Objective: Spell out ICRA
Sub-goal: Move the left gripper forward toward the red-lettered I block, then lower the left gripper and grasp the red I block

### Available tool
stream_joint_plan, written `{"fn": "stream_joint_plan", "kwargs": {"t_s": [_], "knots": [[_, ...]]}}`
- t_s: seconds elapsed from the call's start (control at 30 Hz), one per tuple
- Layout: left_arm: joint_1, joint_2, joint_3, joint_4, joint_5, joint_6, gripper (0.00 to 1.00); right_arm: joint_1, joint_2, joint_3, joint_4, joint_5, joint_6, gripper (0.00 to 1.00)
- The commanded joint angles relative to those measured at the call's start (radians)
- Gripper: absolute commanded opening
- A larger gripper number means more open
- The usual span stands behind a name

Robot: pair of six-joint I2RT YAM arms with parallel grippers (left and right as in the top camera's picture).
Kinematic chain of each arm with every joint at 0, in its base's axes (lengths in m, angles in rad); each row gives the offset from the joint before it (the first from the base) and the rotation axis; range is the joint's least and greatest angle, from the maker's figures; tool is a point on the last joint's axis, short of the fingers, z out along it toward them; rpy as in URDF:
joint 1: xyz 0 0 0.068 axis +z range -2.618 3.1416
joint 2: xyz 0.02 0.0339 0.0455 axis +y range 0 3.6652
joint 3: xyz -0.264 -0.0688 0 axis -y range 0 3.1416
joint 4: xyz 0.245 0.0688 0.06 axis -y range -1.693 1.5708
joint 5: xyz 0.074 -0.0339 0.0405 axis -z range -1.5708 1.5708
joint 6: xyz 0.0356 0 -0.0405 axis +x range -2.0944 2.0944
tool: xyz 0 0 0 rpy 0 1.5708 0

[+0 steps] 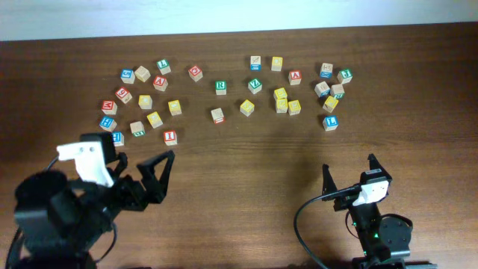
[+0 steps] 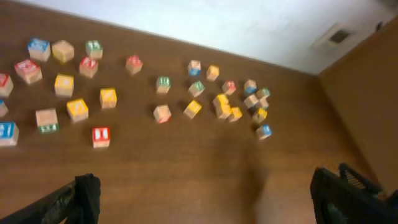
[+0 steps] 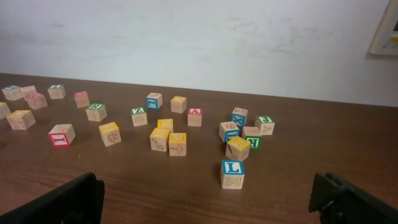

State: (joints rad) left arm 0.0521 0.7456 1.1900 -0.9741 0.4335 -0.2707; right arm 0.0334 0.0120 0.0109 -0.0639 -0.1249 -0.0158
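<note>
Nearest me, both arms are hanging at the near edge of the table (image 1: 246, 187). The left gripper (image 1: 142, 158) and the right gripper (image 1: 349, 169) are both standing wide, with nothing between the jaws. Just beyond the left one, the red I block (image 1: 170, 137) is sitting at the near fringe of the scatter, with neighbouring blocks (image 1: 154, 119) lying close. Jaws that wide coming down there could be nudging a neighbour or twisting the I off square. Further out, the green R block (image 1: 221, 87) is lying fairly alone, which looks an easier pick. Farther still, a red A block (image 1: 295, 76) is sitting by the cluster (image 1: 328, 93) out from the right arm, where blocks are touching or nearly so, and a finger could be shoving several at once. I am not making out a C from here, so a wrong letter getting picked is the bigger worry. Both arms reaching for the middle could also be fouling each other.
</note>
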Motion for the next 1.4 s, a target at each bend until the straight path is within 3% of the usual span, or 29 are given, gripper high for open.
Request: {"fn": "stream_joint_plan", "kwargs": {"t_s": [0.0,0.07,0.13,0.17,0.3,0.4,0.5,0.7,0.9,1.03,1.37], "knots": [[0.003,0.063,0.048,-0.016,0.010,0.031,0.99,0.006,-0.006,-0.005,-0.007,0.005,-0.003,0.98],[0.003,0.177,0.126,-0.101,-0.124,0.038,0.99,0.006,-0.007,-0.005,-0.007,0.005,-0.003,0.98],[0.003,0.385,0.269,-0.322,-0.346,0.076,0.99,0.006,-0.007,-0.005,-0.007,0.005,-0.003,0.98],[0.003,0.461,0.309,-0.394,-0.390,0.075,0.99,0.006,-0.007,-0.005,-0.007,0.005,-0.003,0.98],[0.003,0.756,0.340,-0.471,-0.396,0.075,0.99,0.006,-0.007,-0.005,-0.007,0.005,-0.003,0.98],[0.002,0.940,0.340,-0.488,-0.296,0.100,0.99,0.006,-0.007,-0.005,-0.007,0.005,-0.003,0.98],[0.000,1.048,0.340,-0.457,-0.291,0.108,0.99,0.006,-0.007,-0.005,-0.007,0.005,-0.003,0.98],[-0.073,1.081,0.333,-0.366,-0.296,0.107,0.99,0.006,-0.006,-0.005,-0.007,0.005,-0.003,0.98],[-0.140,1.081,0.310,-0.225,-0.431,-0.055,1.00,0.006,-0.006,-0.005,-0.007,0.005,-0.003,0.98],[-0.144,1.081,0.221,-0.103,-0.431,-0.055,0.88,0.006,-0.007,-0.005,-0.007,0.005,-0.003,0.98],[-0.144,1.090,0.047,0.238,-0.435,-0.054,0.84,0.006,-0.007,-0.005,-0.007,0.005,-0.003,0.98]]}}
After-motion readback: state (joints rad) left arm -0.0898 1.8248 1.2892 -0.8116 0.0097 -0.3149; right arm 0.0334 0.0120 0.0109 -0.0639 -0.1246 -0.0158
